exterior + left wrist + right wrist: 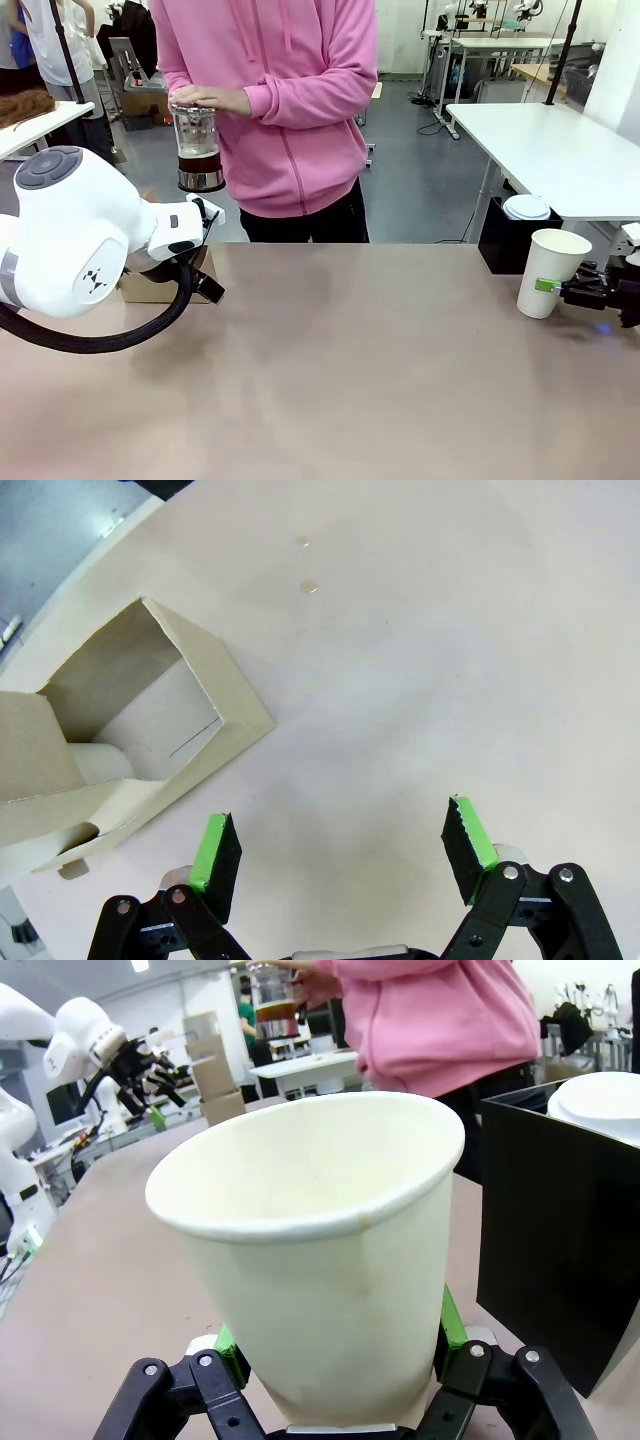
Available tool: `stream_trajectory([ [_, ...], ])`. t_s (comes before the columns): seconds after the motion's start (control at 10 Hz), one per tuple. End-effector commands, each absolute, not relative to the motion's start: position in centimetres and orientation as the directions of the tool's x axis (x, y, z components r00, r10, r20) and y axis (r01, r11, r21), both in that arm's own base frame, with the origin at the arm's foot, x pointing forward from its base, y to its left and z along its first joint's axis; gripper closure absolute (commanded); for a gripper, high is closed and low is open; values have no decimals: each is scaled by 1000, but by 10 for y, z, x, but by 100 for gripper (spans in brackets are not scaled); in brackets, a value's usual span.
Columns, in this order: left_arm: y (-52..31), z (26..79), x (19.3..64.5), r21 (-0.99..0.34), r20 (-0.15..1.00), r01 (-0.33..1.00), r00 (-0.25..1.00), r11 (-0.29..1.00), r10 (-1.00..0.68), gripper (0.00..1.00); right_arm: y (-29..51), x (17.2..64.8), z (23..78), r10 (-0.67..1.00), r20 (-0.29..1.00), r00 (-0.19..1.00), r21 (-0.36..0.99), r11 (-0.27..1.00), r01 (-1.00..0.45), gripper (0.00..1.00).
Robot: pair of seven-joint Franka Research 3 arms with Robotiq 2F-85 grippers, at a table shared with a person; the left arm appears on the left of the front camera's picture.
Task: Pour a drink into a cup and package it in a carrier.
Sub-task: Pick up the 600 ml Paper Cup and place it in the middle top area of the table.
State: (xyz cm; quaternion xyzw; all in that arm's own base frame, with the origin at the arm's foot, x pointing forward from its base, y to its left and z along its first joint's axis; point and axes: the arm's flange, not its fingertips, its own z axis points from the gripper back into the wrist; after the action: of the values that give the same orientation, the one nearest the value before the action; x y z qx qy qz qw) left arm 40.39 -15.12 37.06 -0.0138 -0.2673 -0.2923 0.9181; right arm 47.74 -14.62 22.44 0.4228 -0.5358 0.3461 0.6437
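Brown desk (350,380) surface carries the white cup (552,272) near its right edge. The cup stands upright and unlidded. Right claw (572,290) is clenched on the cup's lower half, with a green pad on each side. A black box (505,240) stands just beyond the cup. The carrier (150,730) lies well apart from the cup, across the desk. Left claw (345,850) is released over bare desk beside the carrier. A person's hands (215,98) hold the pitcher (199,140) with the drink (200,162), well apart from the cup.
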Motion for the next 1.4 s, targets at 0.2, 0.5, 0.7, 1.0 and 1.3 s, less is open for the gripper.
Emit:
stream_trajectory([
  [0.2,-151,371,404,130,499,544,686,829,-529,0,-91,464,282,-20,974,227,203,535,-820,19],
  [0.5,-151,371,404,130,499,544,686,829,-529,0,-2,482,328,-23,964,264,219,625,-749,19],
  [0.7,-151,371,404,130,499,544,686,829,-529,0,77,516,338,-30,966,258,225,595,-772,19],
  [1.0,-151,371,404,130,499,544,686,829,-529,0,120,532,320,-45,976,215,197,612,-766,19],
  [1.3,-151,371,404,130,499,544,686,829,-529,0,162,557,293,-14,985,173,140,655,-742,19],
])
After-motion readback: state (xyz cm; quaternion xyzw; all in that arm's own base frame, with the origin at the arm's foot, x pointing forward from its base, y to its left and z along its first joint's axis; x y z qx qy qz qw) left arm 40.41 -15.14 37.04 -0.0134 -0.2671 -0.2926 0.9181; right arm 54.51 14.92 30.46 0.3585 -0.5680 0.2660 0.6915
